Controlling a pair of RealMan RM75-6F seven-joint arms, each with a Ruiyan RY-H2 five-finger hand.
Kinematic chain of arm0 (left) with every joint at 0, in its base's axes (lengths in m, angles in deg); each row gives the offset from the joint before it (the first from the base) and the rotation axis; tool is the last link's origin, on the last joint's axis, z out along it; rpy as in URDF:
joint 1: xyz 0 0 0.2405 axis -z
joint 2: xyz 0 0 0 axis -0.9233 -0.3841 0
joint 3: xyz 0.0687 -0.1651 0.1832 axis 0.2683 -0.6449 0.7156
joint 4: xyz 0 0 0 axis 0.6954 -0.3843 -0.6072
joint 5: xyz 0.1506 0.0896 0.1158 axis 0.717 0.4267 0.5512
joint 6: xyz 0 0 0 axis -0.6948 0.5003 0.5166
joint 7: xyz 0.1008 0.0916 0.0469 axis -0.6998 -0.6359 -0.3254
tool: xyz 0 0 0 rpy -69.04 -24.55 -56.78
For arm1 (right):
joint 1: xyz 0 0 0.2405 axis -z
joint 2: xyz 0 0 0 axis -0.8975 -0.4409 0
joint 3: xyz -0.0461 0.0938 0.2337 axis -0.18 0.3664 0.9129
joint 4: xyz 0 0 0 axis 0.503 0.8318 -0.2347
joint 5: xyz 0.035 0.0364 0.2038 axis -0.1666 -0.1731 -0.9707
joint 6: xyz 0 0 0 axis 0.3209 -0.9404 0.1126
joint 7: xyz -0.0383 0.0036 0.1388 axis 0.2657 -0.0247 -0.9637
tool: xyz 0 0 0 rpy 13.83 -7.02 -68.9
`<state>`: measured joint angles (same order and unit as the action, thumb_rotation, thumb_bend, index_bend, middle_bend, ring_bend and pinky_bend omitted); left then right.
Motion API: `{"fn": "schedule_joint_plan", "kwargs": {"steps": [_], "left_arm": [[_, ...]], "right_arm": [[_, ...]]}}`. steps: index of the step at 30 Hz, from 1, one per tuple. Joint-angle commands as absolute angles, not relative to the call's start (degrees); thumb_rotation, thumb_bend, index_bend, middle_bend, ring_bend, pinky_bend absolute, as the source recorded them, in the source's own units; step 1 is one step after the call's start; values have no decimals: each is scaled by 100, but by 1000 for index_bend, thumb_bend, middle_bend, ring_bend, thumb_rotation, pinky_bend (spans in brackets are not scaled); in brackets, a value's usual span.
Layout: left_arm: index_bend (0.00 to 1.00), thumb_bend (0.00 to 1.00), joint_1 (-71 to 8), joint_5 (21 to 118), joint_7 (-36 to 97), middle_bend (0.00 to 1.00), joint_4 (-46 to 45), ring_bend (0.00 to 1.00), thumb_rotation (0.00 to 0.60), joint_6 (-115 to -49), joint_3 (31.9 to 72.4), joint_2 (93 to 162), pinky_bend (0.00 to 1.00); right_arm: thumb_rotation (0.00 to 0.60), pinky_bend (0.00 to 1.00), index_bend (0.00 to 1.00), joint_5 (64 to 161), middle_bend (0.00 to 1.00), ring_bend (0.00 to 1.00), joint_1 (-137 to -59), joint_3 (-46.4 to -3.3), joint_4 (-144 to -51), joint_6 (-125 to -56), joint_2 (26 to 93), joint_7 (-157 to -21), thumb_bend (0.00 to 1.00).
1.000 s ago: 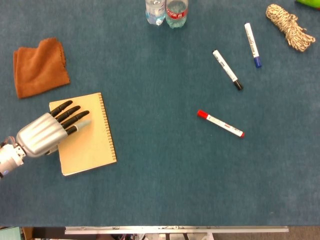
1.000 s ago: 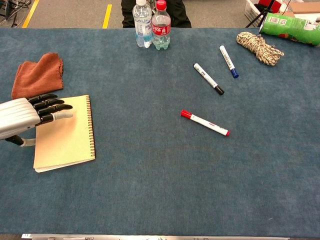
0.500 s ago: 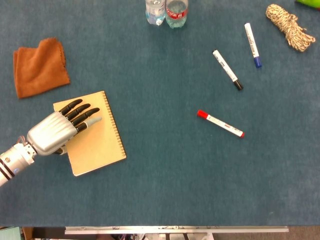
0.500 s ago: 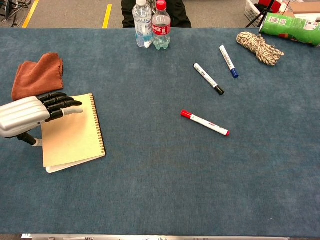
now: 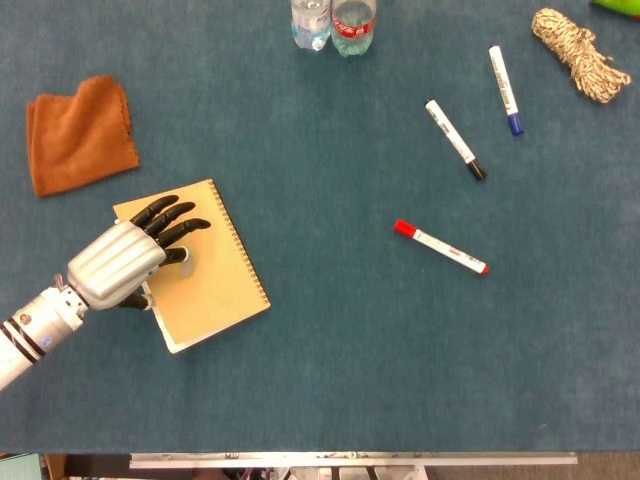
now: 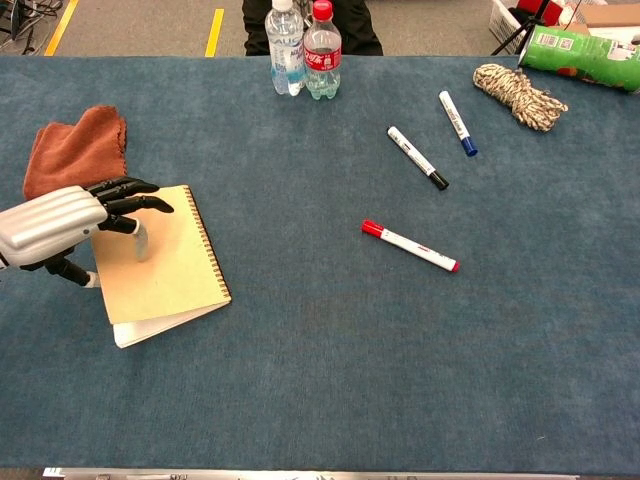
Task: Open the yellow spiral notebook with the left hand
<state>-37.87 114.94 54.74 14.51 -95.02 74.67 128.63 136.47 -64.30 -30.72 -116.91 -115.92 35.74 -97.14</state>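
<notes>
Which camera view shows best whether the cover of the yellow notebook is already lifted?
The chest view: the yellow notebook shows its near edge, where pale pages lie under the cover, clearly parted at the left. The left hand rests on it. The head view looks straight down, so only the flat cover shows.

My worktop point(image 5: 330, 340) is covered in blue cloth that looks soft and a bit fuzzy, not shiny. My left hand point(image 5: 118, 262) has a smooth, shiny silver shell, like metal, and my fingers point(image 5: 170, 216) are dull black. The yellow spiral notebook point(image 5: 215, 285) has a flat, matt paper cover with a thin wire coil down one side. The orange rag point(image 5: 78, 132) is soft cloth. The rope point(image 5: 578, 52) looks rough. The markers point(image 5: 454, 138) are smooth plastic. The bottles point(image 6: 305, 55) are clear plastic.
</notes>
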Motion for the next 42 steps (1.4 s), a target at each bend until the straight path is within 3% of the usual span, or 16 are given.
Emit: {"fn": "schedule_joint_plan", "kwargs": {"steps": [1, 11, 20, 42], "left_arm": [[544, 291, -3728, 11451, 5491, 175, 1148, 0, 600, -9532, 7382, 12722, 0], [544, 291, -3449, 11300, 5349, 177, -33, 0, 600, -9336, 7095, 12265, 0], [418, 291, -3140, 11140, 4923, 164, -852, 0, 600, -8909, 6763, 12203, 0], [210, 291, -2834, 10403, 4406, 92, -1265, 0, 600, -8146, 6192, 12929, 0]], "right_arm": [[600, 298, 378, 13645, 297, 185, -6434, -3071, -11679, -11584, 3581, -9728, 266], [600, 298, 378, 13639, 298, 184, -6410, -3061, -11594, -11627, 3608, -9830, 266], [600, 298, 378, 13636, 298, 185, -6374, -3067, -11472, -11666, 3657, -9962, 266], [600, 298, 378, 13571, 298, 184, -6250, -3074, -11241, -11739, 3676, -10220, 266]]}}
